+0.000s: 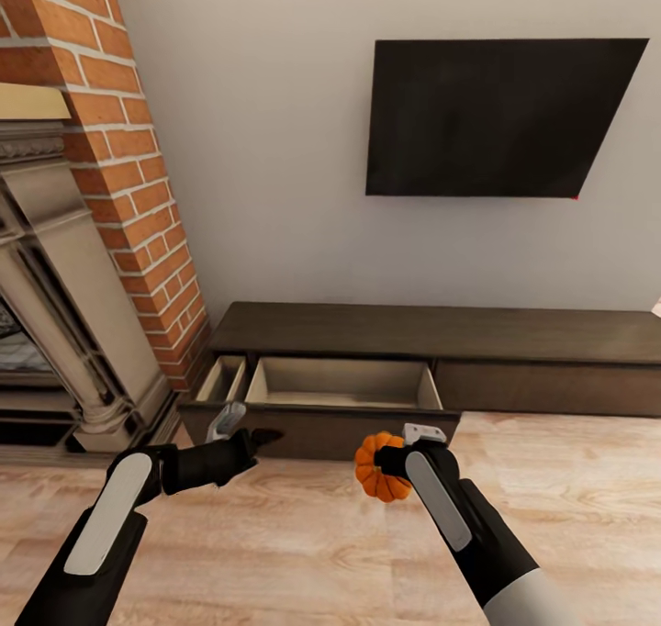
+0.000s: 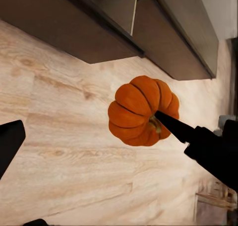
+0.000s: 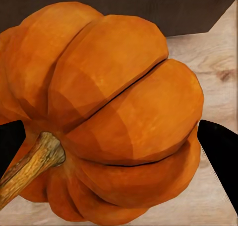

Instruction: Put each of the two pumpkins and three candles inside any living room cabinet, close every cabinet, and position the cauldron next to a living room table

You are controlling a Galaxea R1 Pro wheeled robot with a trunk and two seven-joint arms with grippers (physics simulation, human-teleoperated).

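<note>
Before the cabinet (image 1: 431,351), whose drawer (image 1: 341,385) is pulled open, a pumpkin (image 1: 378,467) is held above the floor (image 1: 275,553) by the right gripper (image 1: 390,463), fingers closed on its ribbed flanks. The left gripper (image 1: 262,439) is poised near the drawer front, its spread not discernible. Rigid, light and smooth-skinned, the pumpkin is judged best gripped across its middle.

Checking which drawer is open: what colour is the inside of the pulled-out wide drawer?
Pale beige inside the open wide drawer, behind its dark-brown wood front; head view shows it best.
</note>
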